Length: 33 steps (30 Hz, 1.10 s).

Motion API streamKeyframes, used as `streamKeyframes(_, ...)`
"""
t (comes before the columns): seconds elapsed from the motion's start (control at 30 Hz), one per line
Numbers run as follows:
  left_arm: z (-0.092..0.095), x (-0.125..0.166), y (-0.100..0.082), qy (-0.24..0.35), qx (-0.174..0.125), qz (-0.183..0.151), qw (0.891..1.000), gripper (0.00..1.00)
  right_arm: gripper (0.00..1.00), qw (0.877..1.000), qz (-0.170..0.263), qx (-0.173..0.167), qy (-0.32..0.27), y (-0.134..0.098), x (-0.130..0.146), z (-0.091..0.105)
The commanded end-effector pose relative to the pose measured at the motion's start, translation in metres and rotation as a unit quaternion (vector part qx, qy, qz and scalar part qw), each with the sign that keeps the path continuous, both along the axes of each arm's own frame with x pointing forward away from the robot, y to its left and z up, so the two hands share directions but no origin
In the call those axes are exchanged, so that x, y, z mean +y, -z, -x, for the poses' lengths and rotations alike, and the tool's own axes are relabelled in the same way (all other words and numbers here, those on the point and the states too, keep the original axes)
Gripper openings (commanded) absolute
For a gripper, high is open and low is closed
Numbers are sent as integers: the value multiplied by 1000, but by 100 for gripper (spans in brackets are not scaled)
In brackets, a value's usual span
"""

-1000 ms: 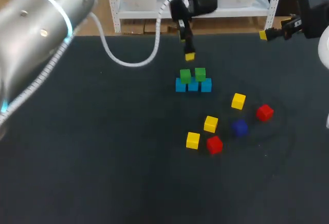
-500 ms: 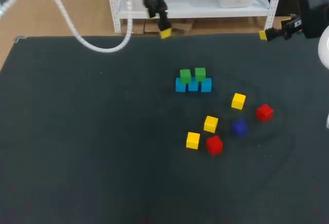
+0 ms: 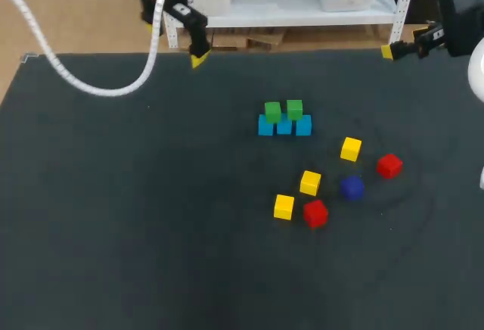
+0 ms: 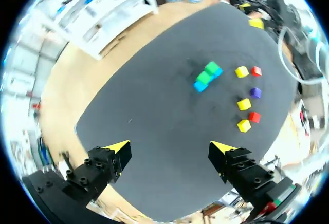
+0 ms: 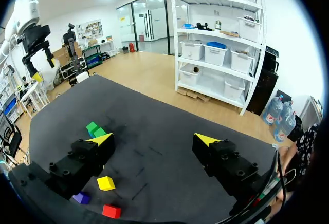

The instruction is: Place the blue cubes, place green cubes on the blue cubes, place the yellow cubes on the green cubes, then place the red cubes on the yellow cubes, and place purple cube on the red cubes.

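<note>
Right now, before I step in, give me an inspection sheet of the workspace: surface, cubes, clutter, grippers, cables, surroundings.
Surface: dark matte table top, even.
Job's things: three small blue cubes stand slightly apart in a row, with two small green cubes on top of them. Three small yellow cubes, two small red cubes and one small purple cube lie loose and unstacked, nearer the robot.
Clutter: nothing seen.
Grippers: left gripper open and empty, at the far edge. Right gripper open and empty, at the far right corner.
Cables: white ribbed hose loops above the far left of the table top.
Surroundings: nothing seen reaching over the table.
</note>
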<state>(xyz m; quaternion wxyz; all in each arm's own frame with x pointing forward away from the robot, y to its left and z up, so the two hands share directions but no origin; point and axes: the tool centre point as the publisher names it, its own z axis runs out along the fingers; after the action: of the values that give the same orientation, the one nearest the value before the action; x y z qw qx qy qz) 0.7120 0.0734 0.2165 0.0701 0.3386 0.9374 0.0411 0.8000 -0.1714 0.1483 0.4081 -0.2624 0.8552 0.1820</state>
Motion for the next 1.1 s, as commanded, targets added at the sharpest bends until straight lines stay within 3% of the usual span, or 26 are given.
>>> streamKeyframes(0.03, 52, 44, 15, -41, -357, 125, 925, 100, 100, 1000, -2, 0, -2, 1, -1, 0)
streamKeyframes(0.13, 59, 54, 22, -77, -366, 160, 914, 100, 100, 1000, -2, 0, -2, 1, -1, 0)
streamKeyframes(0.23, 67, 57, 28, -88, -374, 172, 907, 100, 100, 1000, -2, 0, -2, 1, -1, 0)
streamKeyframes(0.43, 65, 61, 35, -101, -364, 204, 903, 100, 100, 1000, -2, 0, -2, 1, -1, 0)
streamKeyframes(0.6, 56, 63, 21, -105, -366, 260, 888, 100, 100, 1000, -2, 0, -2, 1, -1, 0)
streamKeyframes(0.8, 48, 58, 0, -99, -396, 284, 867, 100, 100, 1000, -2, 0, -2, 1, -1, 0)
streamKeyframes(1.1, 34, 49, -18, -74, -404, 274, 869, 100, 100, 1000, -2, 0, -2, 1, -1, 0)
